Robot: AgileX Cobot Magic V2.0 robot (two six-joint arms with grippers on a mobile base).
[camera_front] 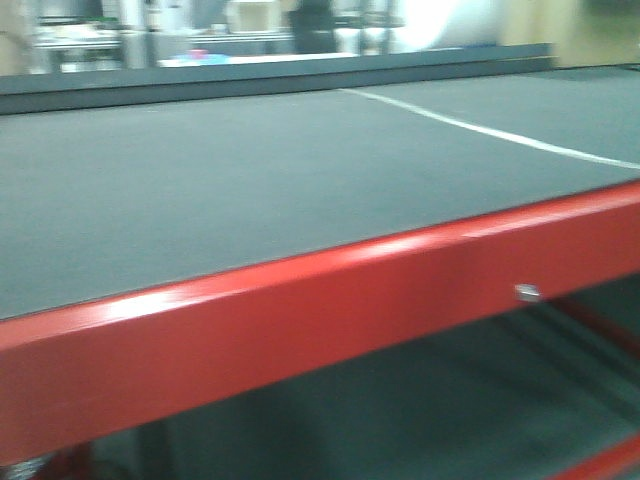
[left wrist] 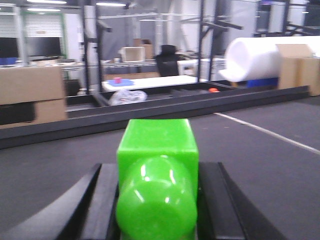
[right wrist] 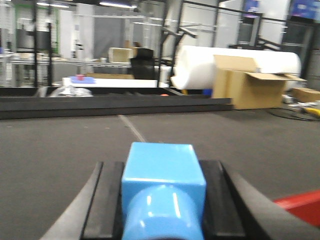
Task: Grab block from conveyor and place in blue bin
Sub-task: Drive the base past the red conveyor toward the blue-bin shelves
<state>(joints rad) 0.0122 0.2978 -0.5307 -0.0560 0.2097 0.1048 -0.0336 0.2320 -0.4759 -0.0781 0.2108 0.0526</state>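
1. The left gripper [left wrist: 158,169] sits low over the conveyor [camera_front: 250,180], nearly level, aimed across the belt toward the conveyor's far dark rail [camera_front: 250,80].
2. Its black fingers [left wrist: 105,200] are narrowed onto a green block [left wrist: 157,142], one pressed against each side.
3. The green block is held above the conveyor. Its length seems to run along the fingers, with a rounded knob toward the wrist and a squared end toward the conveyor's dark rail.
4. The right gripper [right wrist: 161,172] is just as low and level over the conveyor, near its red frame rail [camera_front: 300,320], and also faces the dark rail.
5. Its fingers [right wrist: 105,200] clamp a blue block [right wrist: 162,157] from both sides.
6. The blue block points the same way, its round end toward the wrist.
7. A white line [camera_front: 480,130] crosses the conveyor's belt at a slant.
8. Beyond the conveyor stands a cardboard box [right wrist: 245,87]; any print on it is too blurred to read.
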